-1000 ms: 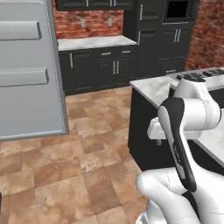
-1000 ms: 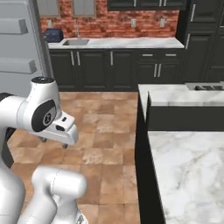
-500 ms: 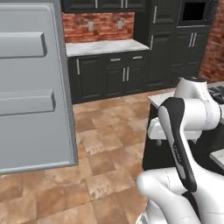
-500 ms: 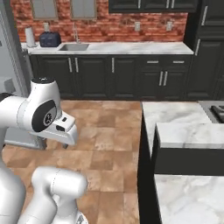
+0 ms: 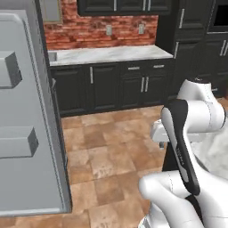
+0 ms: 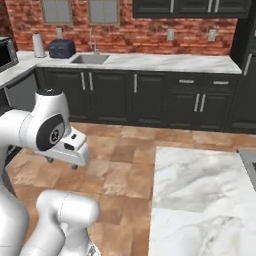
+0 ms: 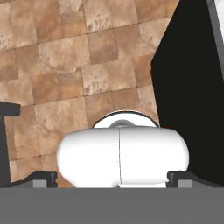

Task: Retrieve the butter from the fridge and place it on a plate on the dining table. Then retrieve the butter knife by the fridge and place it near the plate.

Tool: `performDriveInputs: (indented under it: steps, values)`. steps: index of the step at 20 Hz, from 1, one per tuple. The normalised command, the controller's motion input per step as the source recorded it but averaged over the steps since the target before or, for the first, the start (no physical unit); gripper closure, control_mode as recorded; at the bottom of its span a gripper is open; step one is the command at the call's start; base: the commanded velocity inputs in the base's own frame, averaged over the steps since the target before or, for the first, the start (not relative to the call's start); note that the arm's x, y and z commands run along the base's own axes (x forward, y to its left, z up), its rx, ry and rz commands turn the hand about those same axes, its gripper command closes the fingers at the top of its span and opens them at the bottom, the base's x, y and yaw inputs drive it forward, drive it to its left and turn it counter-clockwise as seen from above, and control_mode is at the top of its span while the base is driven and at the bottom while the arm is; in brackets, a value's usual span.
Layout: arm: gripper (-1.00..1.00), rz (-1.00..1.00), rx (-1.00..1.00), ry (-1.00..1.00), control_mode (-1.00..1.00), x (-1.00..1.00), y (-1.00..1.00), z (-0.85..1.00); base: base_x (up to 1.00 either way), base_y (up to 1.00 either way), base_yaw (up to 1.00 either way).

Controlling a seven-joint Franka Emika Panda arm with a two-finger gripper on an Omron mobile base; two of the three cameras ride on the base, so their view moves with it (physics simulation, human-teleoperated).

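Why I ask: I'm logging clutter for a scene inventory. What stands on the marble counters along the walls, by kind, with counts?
Paper towel roll: 1
Toaster: 1
Microwave: 1
Sink with faucet: 1
Total: 4

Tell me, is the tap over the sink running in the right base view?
No. The tap stands over the sink in the back counter with no water visible coming from it.
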Motion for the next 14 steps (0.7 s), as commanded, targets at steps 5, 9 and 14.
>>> performDriveInputs:
  steps: [5, 9, 14]
  values:
    - [-1.00, 0.00, 0.00, 0.00, 1.00, 0.00, 0.00, 0.00, 1.00, -0.02, 0.21]
    - [-1.00, 0.00, 0.00, 0.00, 1.00, 0.00, 0.00, 0.00, 1.00, 0.05, 0.13]
    - [-1.00, 0.00, 0.00, 0.00, 1.00, 0.00, 0.00, 0.00, 1.00, -0.05, 0.11]
